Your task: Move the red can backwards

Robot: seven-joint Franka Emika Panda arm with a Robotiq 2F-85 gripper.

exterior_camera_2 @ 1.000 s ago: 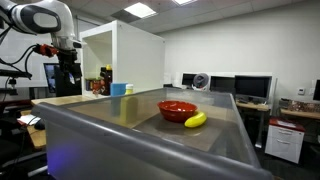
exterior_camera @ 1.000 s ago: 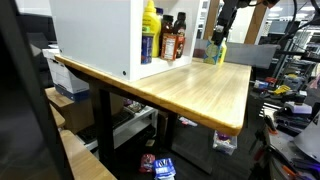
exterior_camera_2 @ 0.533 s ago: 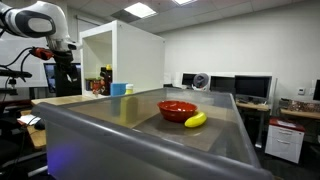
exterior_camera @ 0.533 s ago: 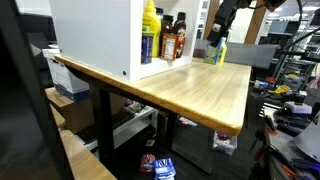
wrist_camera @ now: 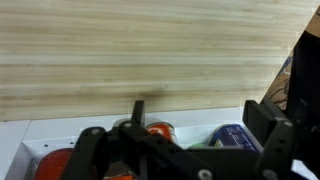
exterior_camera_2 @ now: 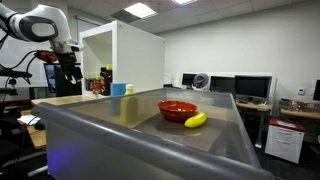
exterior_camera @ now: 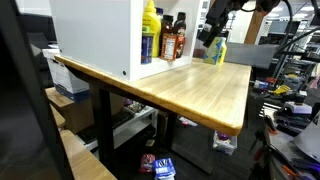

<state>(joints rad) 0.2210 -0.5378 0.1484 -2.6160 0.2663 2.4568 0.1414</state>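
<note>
Red can (exterior_camera: 170,47), upper middle: likely light, rigid and slick, so take it mid-body with your gripper (wrist_camera: 172,140), fingers now spread apart.

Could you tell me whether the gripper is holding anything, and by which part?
Nothing is held: the gripper has its fingers apart and empty, and the red can sits ungrasped in the shelf.

My pincer (exterior_camera: 212,32) hangs over the counter (exterior_camera: 200,92), just outside the open side of the cabinet (exterior_camera: 95,35). Inside the cabinet stands the can (exterior_camera: 170,46), a tall bottle (exterior_camera: 148,30) just beside it. Another item (exterior_camera: 220,52) stands outside the cabinet, near my pincer.
</note>
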